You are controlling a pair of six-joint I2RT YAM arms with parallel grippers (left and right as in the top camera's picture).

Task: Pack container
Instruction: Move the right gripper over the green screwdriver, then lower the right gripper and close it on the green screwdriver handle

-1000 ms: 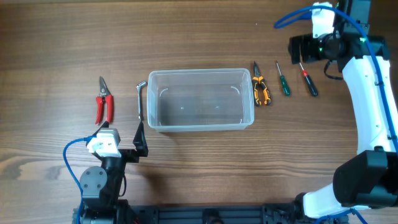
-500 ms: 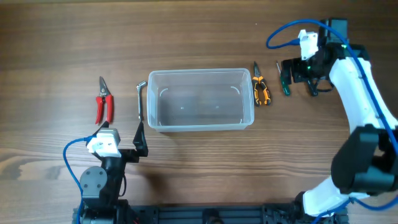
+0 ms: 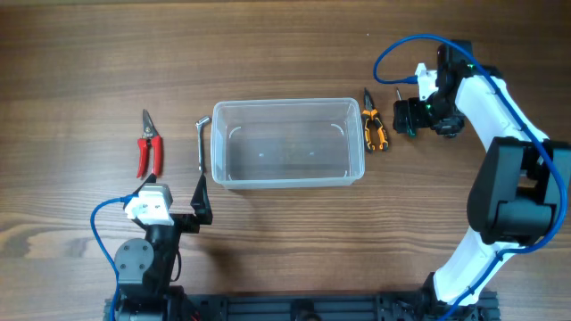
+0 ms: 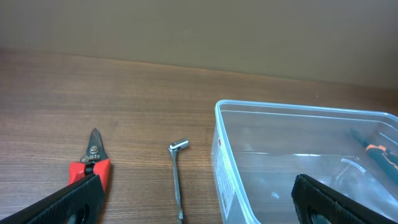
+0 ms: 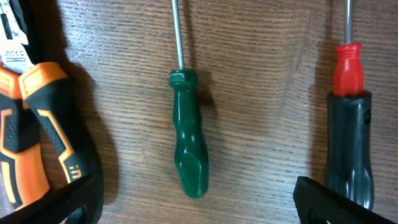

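Note:
The clear plastic container (image 3: 287, 102) stands empty in the middle of the table and also shows in the left wrist view (image 4: 280, 106). My right gripper (image 3: 407, 117) is open and low over a green screwdriver (image 5: 188, 140), its fingers (image 5: 199, 202) either side of the handle. Orange-and-black pliers (image 3: 375, 130) lie between that screwdriver and the container, and show in the right wrist view (image 5: 31, 130). A red-and-black screwdriver (image 5: 349, 124) lies on the other side. My left gripper (image 3: 202, 201) is open and empty near the container's front left corner.
Red pruners (image 3: 148, 152) and an L-shaped metal socket wrench (image 3: 202, 143) lie left of the container; both show in the left wrist view, the pruners (image 4: 87, 171) and the wrench (image 4: 178, 177). Bare wood lies behind and in front of the container.
My right arm has swung from the far right corner toward the container and come down over the green screwdriver. The left arm and all the tools have not moved.

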